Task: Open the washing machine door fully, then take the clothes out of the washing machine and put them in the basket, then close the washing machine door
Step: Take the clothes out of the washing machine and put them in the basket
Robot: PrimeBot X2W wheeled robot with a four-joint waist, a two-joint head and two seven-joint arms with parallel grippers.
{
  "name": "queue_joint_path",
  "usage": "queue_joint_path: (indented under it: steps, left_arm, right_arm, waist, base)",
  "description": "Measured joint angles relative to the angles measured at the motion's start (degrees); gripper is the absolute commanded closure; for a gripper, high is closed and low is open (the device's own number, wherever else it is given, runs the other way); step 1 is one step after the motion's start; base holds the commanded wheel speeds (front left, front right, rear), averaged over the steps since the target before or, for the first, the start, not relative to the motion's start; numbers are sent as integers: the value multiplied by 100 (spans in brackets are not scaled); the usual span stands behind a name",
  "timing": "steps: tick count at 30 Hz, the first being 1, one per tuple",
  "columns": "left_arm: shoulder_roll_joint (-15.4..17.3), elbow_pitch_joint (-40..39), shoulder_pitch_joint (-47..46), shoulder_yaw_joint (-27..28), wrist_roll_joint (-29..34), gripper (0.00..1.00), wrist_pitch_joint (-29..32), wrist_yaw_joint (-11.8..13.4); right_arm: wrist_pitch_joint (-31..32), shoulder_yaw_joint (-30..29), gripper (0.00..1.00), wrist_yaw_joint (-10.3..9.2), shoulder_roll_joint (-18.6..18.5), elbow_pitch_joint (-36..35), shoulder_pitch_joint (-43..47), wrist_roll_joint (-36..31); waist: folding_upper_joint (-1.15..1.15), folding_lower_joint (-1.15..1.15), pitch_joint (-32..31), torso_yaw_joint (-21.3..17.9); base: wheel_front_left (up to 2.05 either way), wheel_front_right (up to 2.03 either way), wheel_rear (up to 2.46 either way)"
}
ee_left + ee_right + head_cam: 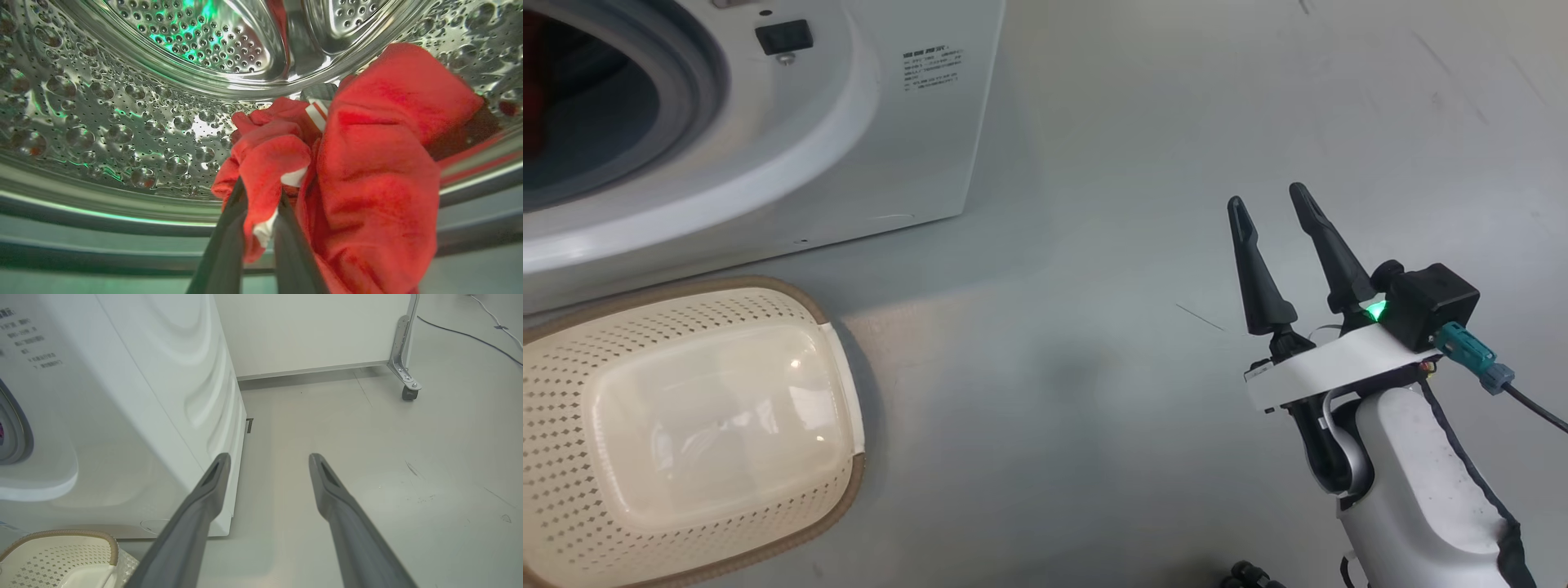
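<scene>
Extraction is the step in hand. Inside the washing machine [915,139], the left gripper [261,204] has its two dark fingers pinched nearly together on a fold of the clothes [376,171], with red fabric and a white edge squeezed between them. The rest of the red bundle hangs beside the fingers, over the lower curve of the perforated steel drum [122,134].

The machine's mouth stands uncovered in the head view, so I judge the door-opening step done (a dark red sliver at the edge of that mouth is probably the same clothes, though it is too dim to be sure). The basket [564,425] sits on the floor just in front of the washing machine, below its mouth, with nothing red in it. The right gripper [1266,194] hovers out past the washing machine's front corner, well apart from it, fingers spread wide and holding nothing.

The next move calls for drawing the pinched fold out through the mouth without snagging, with a firm grip since only a small fold is held. The bundle then has to be carried down over the basket before letting go.
</scene>
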Motion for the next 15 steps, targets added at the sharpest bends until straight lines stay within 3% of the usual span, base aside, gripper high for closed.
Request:
queue_joint_path:
  steps: [15]
  left_arm:
    - [-669, 296, 715, -91, -263, 100, -1060, -205]
  right_arm:
    - [-8, -170, 0, 0, -224, 116, 218, -86]
  waist:
    - [0, 0, -810, 480]
  base:
    - [0, 0, 0]
